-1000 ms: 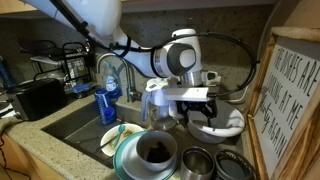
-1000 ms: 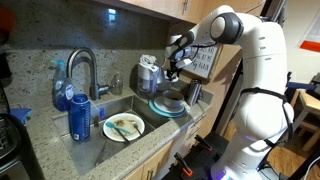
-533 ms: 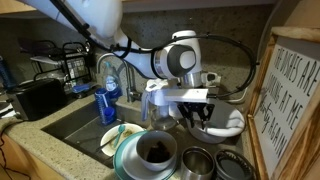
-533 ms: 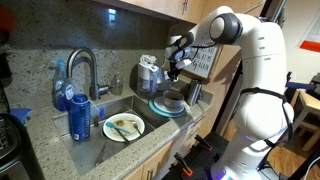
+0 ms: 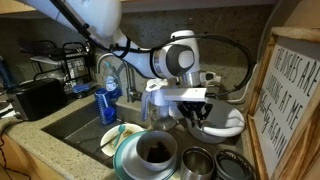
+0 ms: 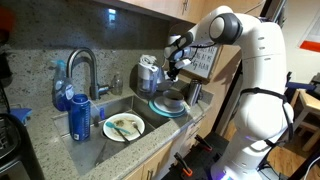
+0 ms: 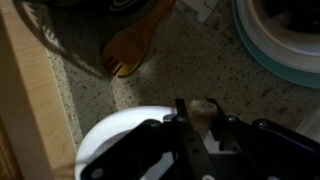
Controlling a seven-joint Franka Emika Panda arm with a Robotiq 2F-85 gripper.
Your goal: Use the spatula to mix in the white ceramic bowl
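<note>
My gripper [image 7: 198, 104] is shut on the pale whitish handle end of the spatula [image 7: 203, 114], which stands up between the fingers above the wide shallow white bowl [image 7: 120, 140]. In both exterior views the gripper [image 5: 197, 110] [image 6: 170, 75] points down over that wide bowl [image 5: 232, 122]; the spatula's head is hidden there. The white ceramic bowl [image 5: 137, 150] [image 6: 172, 101], dark inside, sits on a stack of teal-rimmed plates [image 5: 122, 160] at the counter's front, apart from the gripper.
A shiny metal cup and a black round item stand beside the plate stack. A wooden spoon [image 7: 135, 45] lies on the speckled counter. At the sink are a plate with a teal utensil [image 6: 123, 127], a blue bottle [image 5: 108, 100] and the faucet [image 6: 85, 68]. A framed sign [image 5: 292, 100] stands close by.
The jaws have closed from wide open onto the spatula's handle. The arm has stayed in the same place over the wide bowl.
</note>
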